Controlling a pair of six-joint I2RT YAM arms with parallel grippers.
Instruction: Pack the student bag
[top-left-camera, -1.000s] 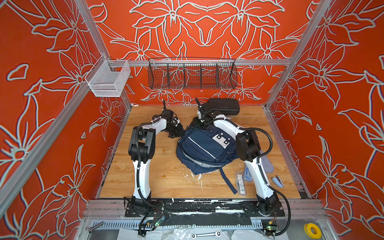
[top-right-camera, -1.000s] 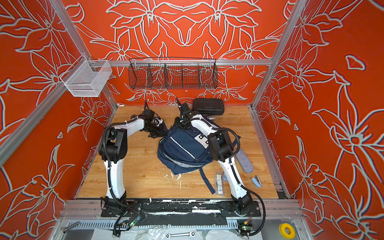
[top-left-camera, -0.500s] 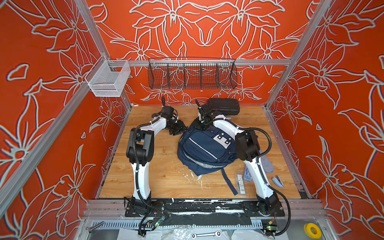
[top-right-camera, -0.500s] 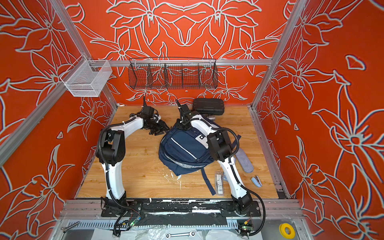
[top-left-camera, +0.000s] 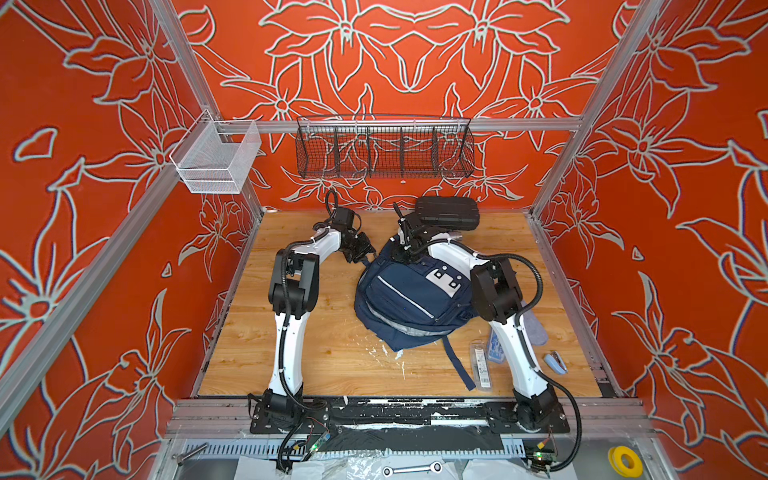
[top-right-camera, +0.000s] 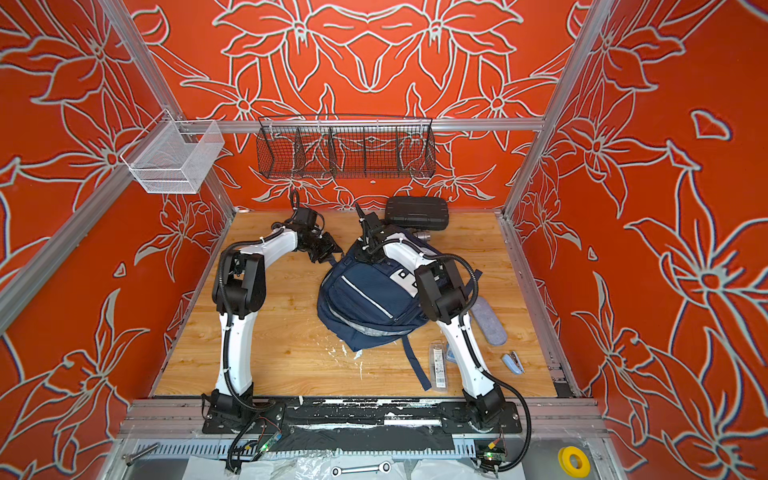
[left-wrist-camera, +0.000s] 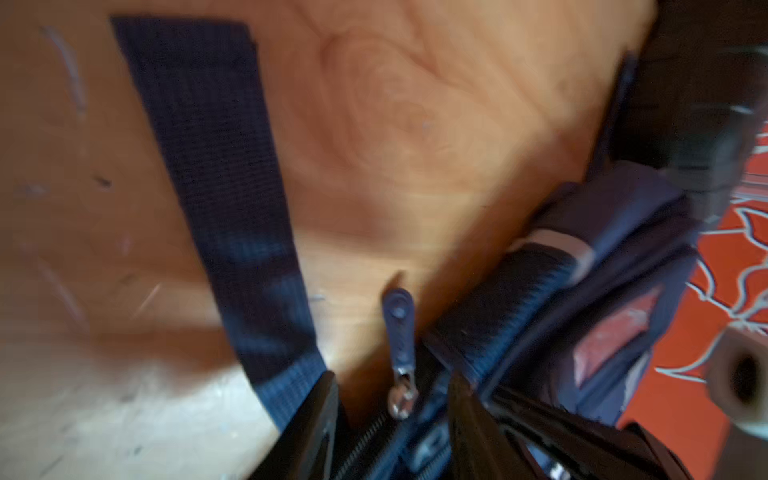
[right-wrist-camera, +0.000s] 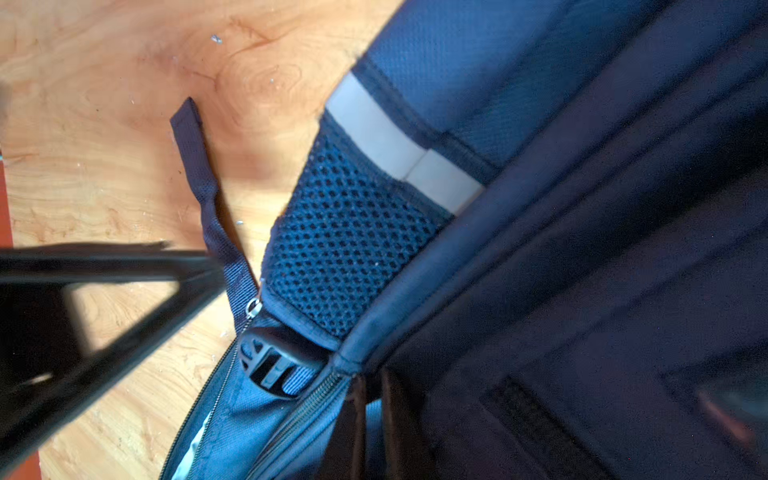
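Lying centre on the table (top-left-camera: 316, 340), the backpack (top-left-camera: 411, 299) points its bottom at the far wall (top-left-camera: 386, 62). There the right gripper (right-wrist-camera: 373, 386) is clamped on its fabric edge. The left gripper (left-wrist-camera: 391, 376), jaws parted, straddles the zip pull (left-wrist-camera: 398, 328) and is the nearer arm to it.

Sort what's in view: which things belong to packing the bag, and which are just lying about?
For the job:
- student bag
- probably to be packed: grey pouch, blue stapler, clear long packet, black hard case

Lying about:
- wrench
- yellow tape roll
- black wire basket
- white mesh basket
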